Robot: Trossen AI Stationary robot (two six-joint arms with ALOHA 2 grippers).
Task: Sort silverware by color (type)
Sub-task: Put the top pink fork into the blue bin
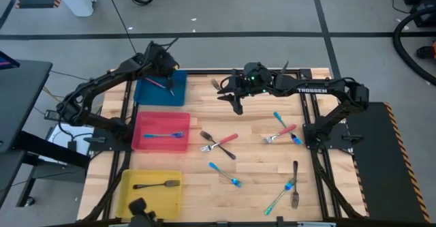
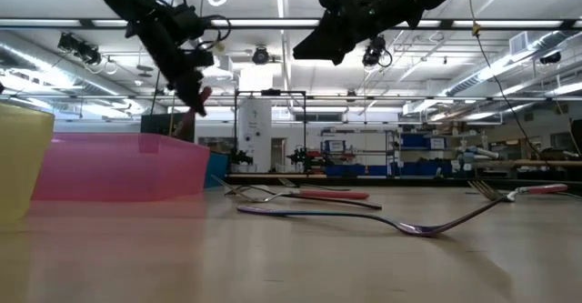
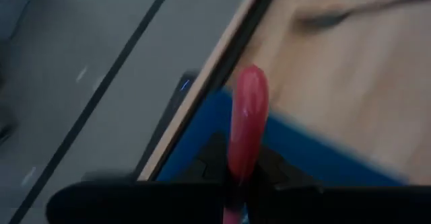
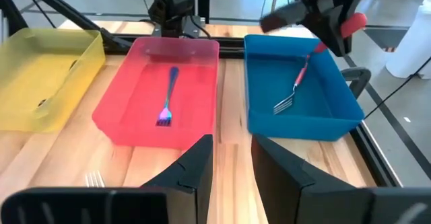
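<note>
1. The left gripper (image 4: 322,23) clamps a slim red-handled fork (image 4: 297,80), which hangs tines-down, tilted, over the blue plastic bin (image 4: 262,116) — release point directly below.
2. The right gripper (image 1: 234,99) — fingers apart, empty — hovers mid-table.

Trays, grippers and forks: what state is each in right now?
Left gripper: shut on red-handled fork, above blue tray.
Right gripper: open, empty, raised.
Red tray: holds one blue-handled fork.
Yellow tray: holds one dark fork.
</note>
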